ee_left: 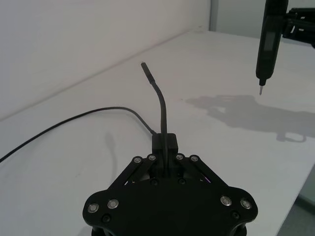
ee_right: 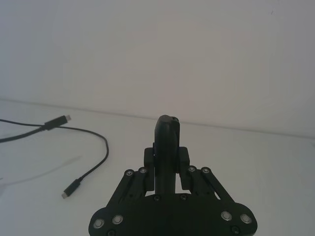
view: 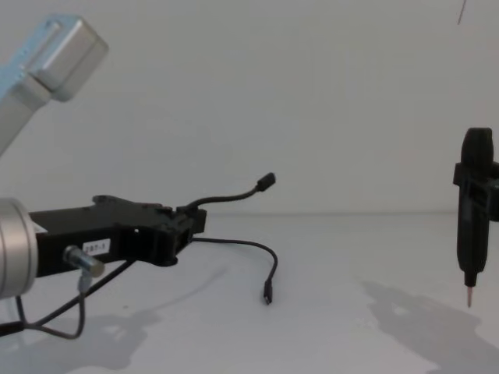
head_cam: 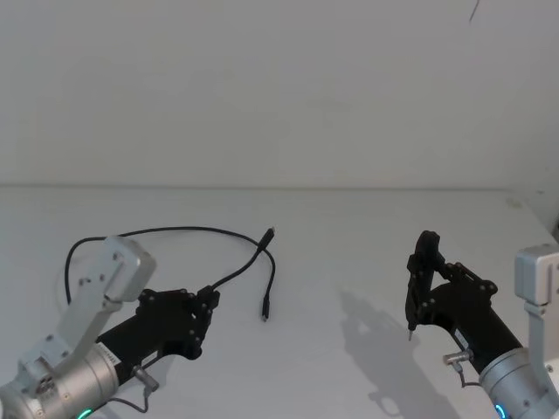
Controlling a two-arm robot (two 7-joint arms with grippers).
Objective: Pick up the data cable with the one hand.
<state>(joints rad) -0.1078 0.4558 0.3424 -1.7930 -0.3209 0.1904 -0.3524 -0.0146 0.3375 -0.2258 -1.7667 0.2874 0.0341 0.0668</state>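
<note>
My flat angular black plastic left end effector (view: 191, 220) sits low over the white desk (head_cam: 349, 262), clenched on the long thin black data cable (head_cam: 175, 230) near one end. This short end arches up with its plug in the air, the other lies on the desk. Well apart, my right end effector (head_cam: 426, 284) grasps a slim black pen-shaped tool (view: 475, 226) upright, its metal tip down and off the desk.
</note>
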